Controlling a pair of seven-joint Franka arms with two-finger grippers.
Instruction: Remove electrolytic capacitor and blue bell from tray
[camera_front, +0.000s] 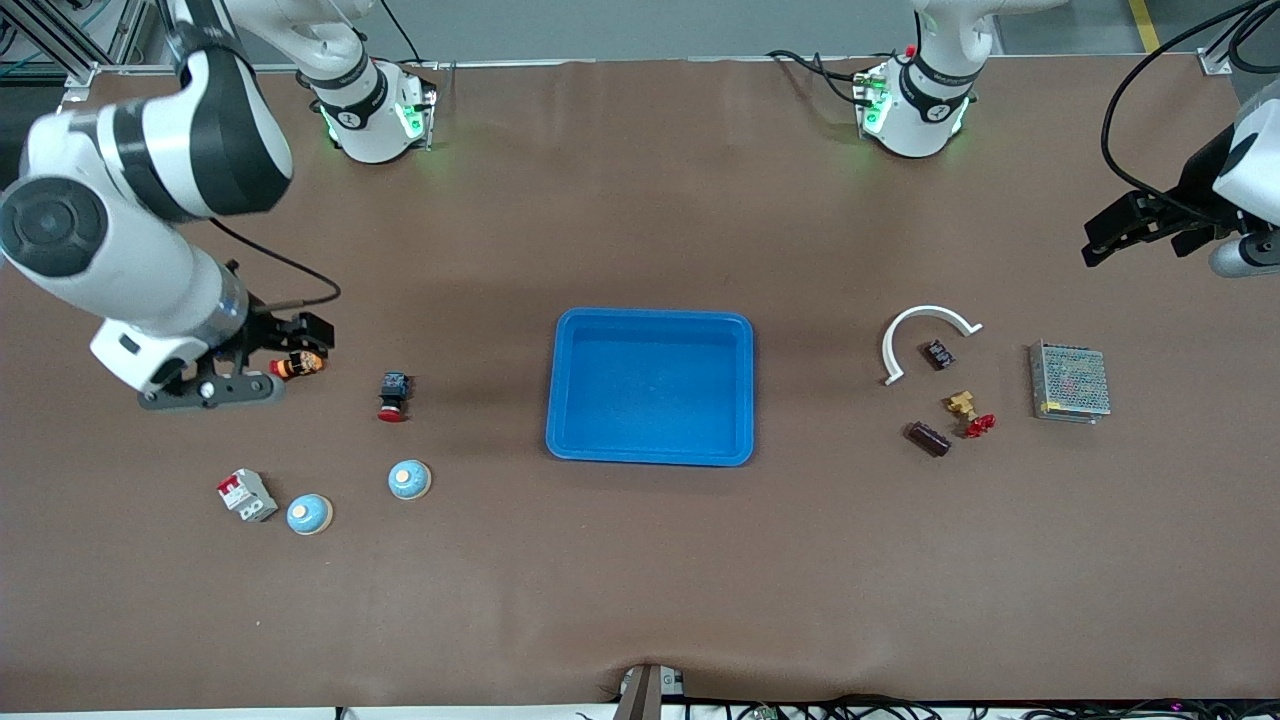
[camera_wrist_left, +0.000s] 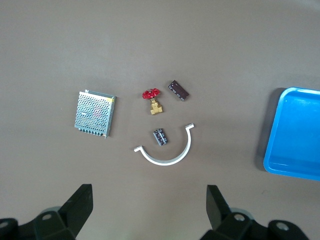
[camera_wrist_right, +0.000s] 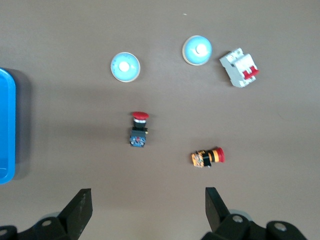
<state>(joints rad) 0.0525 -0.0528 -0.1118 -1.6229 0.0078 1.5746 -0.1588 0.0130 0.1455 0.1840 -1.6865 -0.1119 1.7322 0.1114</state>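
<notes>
While both arms are raised above the bench (camera_front: 640, 600), nothing is gripped by either of them. The left claw (camera_front: 1140, 235) is held spread over bare bench at the left arm's end, with its fingers (camera_wrist_left: 80, 205) seen wide apart in the left wrist view. The right claw (camera_front: 265, 365) is likewise spread, hovering over the right arm's end just beside an orange and black push button (camera_front: 297, 364).

A blue tray (camera_front: 650, 445) is set at the middle of the bench. Toward the left arm's end, a white curved bracket (camera_front: 925, 320) is laid, and a small dark capacitor (camera_front: 938, 353) is found within its arc. Nearer to the front camera, a second dark capacitor (camera_front: 928, 438) is placed, just beside a brass valve with a red handle (camera_front: 970, 412). A perforated metal power supply (camera_front: 1070, 381) is seen near them, closer to the end of the bench.

Toward the right arm's end, a red-capped button switch (camera_front: 393, 396) is laid between the tray and the right claw. Nearer to the camera, two pale blue bells (camera_front: 409, 480) (camera_front: 309, 514) are set apart from each other, and a white circuit breaker with red levers (camera_front: 247, 494) lies just beside the second bell.
</notes>
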